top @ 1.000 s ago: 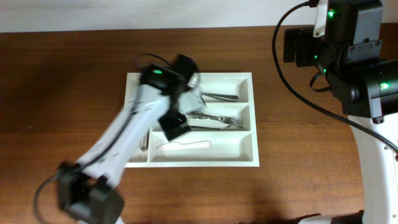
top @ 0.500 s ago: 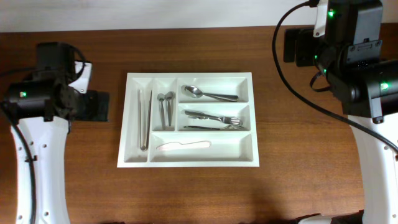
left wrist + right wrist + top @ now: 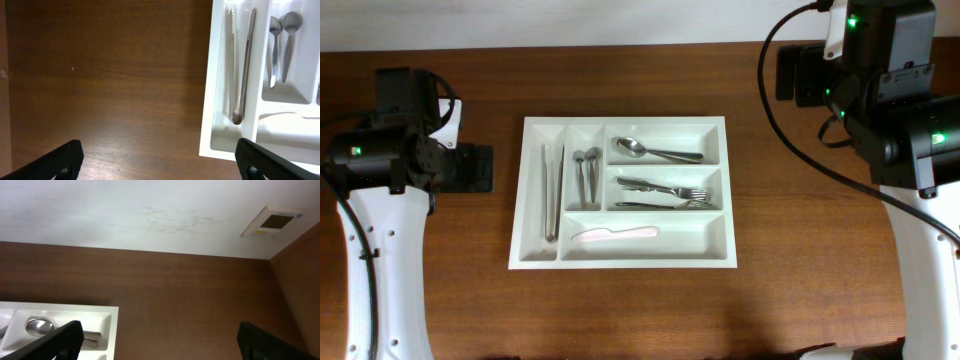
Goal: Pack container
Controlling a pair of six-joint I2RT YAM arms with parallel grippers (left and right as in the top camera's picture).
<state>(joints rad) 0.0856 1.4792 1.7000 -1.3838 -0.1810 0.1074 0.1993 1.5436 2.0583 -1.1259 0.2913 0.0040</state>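
Observation:
The white container (image 3: pixel 625 124) lies at the table's middle with cutlery sorted in its compartments. Metal tongs (image 3: pixel 552 190) fill the left narrow slot and two small spoons (image 3: pixel 586 172) the slot beside it. A large spoon (image 3: pixel 656 151), forks (image 3: pixel 665 189) and a white knife (image 3: pixel 615 235) occupy the three wide ones. My left gripper (image 3: pixel 480 168) hangs open and empty left of the container; in the left wrist view the gripper (image 3: pixel 160 167) is over bare wood beside the container's rim (image 3: pixel 210 100) and the tongs (image 3: pixel 240 65). My right gripper (image 3: pixel 788 75) is open and empty at the far right.
Brown wooden table (image 3: pixel 640 310) surrounds the container. In the right wrist view the open gripper (image 3: pixel 160 345) faces the container's far corner (image 3: pixel 112 322), a white wall behind the table and a small wall panel (image 3: pixel 274 221).
The left arm, which reached over the container a second ago, has pulled back to the table's left side. The right arm has not moved.

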